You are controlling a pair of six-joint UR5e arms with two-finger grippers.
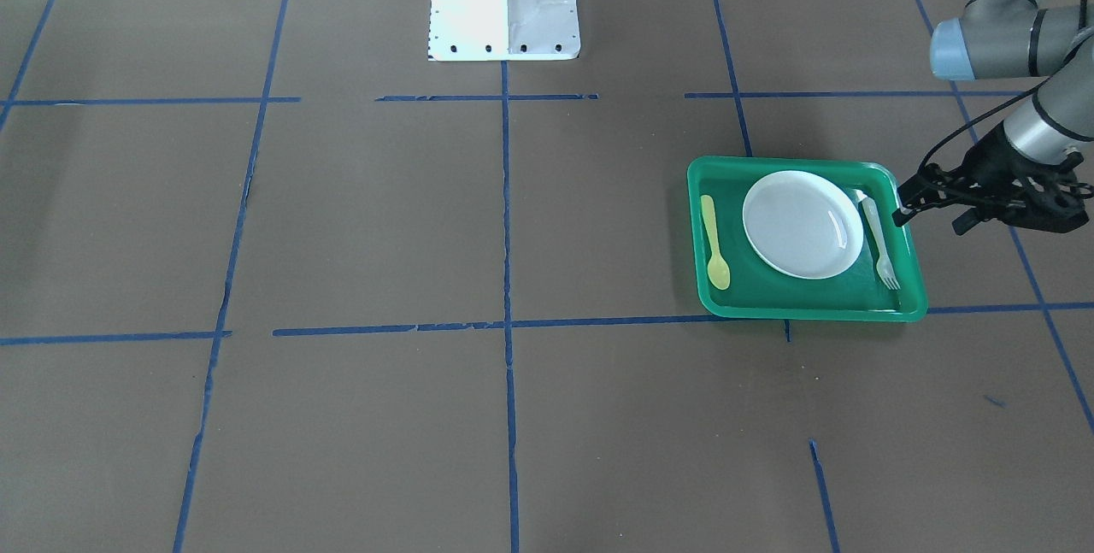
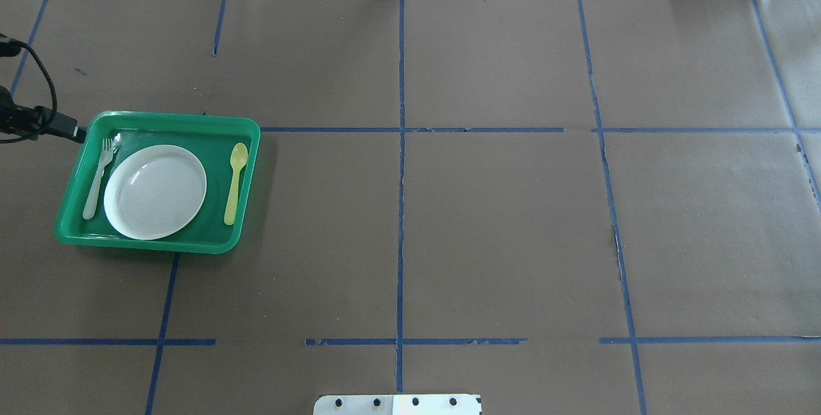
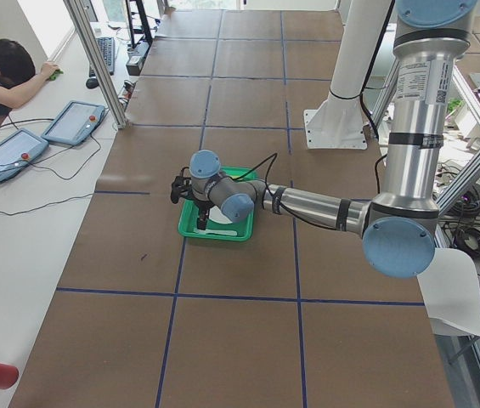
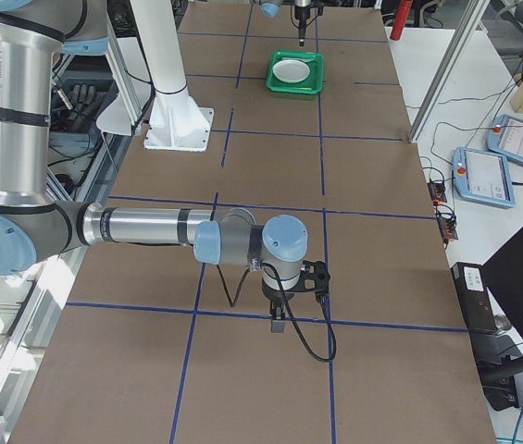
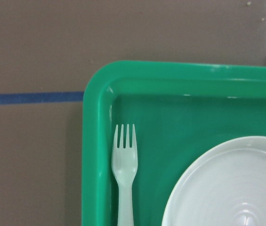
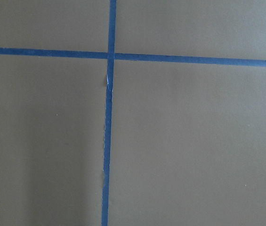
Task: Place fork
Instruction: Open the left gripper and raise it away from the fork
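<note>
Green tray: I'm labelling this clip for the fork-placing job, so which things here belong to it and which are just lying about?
Part of the job: fork, lying in the green tray; left gripper, by the tray's corner.
Just lying about: white plate; yellow spoon.

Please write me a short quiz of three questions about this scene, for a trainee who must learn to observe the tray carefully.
1. True or false: the fork lies on top of the white plate.
2. Which thing lies in the green tray on the other side of the white plate from the fork? A) yellow spoon B) knife C) cup
3. Fill in: the tines of the fork point ___ the robot (toward / away from).
Key: 1 false; 2 A; 3 away from.
</note>
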